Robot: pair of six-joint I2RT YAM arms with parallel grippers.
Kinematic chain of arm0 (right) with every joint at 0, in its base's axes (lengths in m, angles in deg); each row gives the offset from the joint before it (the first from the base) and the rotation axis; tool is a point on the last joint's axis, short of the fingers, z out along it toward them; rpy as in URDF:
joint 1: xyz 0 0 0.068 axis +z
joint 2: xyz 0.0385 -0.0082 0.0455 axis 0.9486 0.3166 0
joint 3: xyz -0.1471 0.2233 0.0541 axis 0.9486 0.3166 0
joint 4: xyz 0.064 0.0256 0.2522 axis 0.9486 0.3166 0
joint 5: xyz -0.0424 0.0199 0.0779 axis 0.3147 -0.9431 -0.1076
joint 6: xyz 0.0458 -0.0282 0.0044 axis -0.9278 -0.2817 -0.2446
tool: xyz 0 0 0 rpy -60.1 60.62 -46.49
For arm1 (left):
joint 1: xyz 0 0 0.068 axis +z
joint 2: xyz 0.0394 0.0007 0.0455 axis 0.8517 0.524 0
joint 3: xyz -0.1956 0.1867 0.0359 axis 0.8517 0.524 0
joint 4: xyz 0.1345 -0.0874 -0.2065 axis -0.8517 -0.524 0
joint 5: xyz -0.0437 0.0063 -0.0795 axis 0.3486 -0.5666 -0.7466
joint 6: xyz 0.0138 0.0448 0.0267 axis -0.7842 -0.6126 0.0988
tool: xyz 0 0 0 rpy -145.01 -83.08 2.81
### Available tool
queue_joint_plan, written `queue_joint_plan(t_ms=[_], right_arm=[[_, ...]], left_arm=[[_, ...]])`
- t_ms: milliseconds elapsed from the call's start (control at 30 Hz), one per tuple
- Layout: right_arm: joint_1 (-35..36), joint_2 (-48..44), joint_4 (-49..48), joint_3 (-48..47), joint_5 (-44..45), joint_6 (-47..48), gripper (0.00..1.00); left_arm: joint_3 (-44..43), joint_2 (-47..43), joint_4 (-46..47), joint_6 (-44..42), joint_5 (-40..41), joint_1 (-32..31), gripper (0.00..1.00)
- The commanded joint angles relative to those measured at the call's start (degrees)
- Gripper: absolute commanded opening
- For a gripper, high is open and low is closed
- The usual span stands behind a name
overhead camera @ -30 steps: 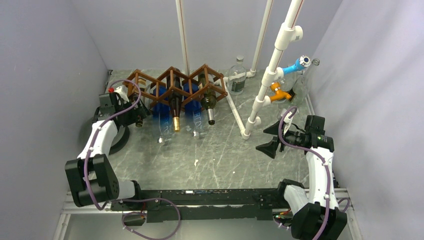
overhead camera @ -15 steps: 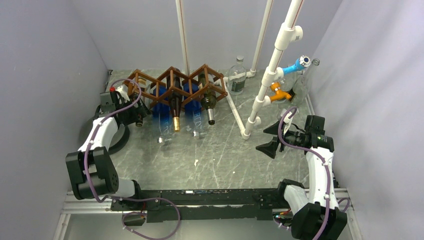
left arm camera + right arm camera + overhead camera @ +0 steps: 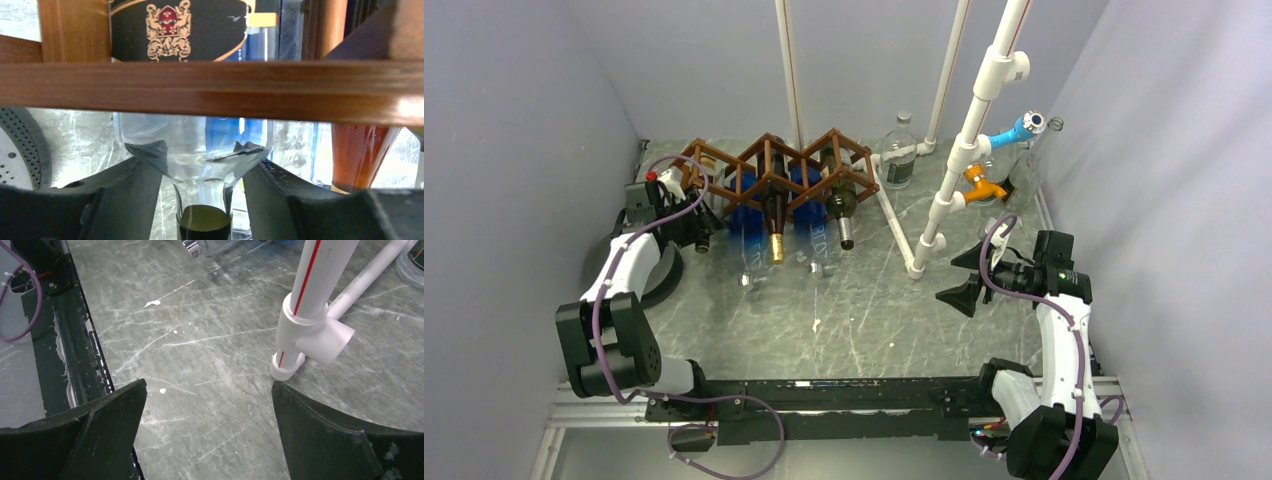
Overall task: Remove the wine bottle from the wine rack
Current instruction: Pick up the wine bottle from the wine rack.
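Clear glass wine bottle (image 3: 192, 145) lodged in the left end cell of the brown wooden lattice wine rack (image 3: 210, 90), neck flanked narrowly by the left gripper (image 3: 202, 172), actual grip not discernible, right gripper (image 3: 208, 385) spread wide, well apart.

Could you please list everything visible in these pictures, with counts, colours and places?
wine rack: one, brown wood, back left of the table
capped clear bottle: one, dark cap, leftmost rack cell
blue bottles: two, in the rack, either side of the foiled bottle
foiled bottle: one, dark with gold neck, rack middle
grey-capped bottle: one, dark, rightmost rack cell
loose clear bottles: two, back and back right
pipe frame: one, white, with blue and orange fittings, right of the rack
disc: one, black, far left
table: one, grey marbled
left gripper: black, fingers either side of the capped clear bottle's neck; grip unclear
right gripper: black, open, above bare table
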Motion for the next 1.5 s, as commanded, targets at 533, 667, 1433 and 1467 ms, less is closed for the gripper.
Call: queue_joint_plan(t_ms=[533, 667, 1433, 1467], right_arm=[[0.30, -0.57, -0.67, -0.33, 0.28, 0.86, 0.99], [0.30, -0.53, -0.76, -0.27, 0.33, 0.79, 0.99], [0.30, -1.23, -1.28, -0.09, 0.31, 0.31, 0.99], [0.31, -1.20, -1.33, -0.09, 0.37, 0.31, 0.99]], left_arm=[[-2.27, -3.85, -1.47, -0.63, -1.12, 0.35, 0.00], [-1.71, -6.21, -1.69, -0.93, -0.41, 0.31, 0.00], [5.38, -25.24, -4.51, -1.92, 3.15, 0.33, 0.00], [5.72, -25.84, -4.83, -1.83, 3.14, 0.35, 0.00]])
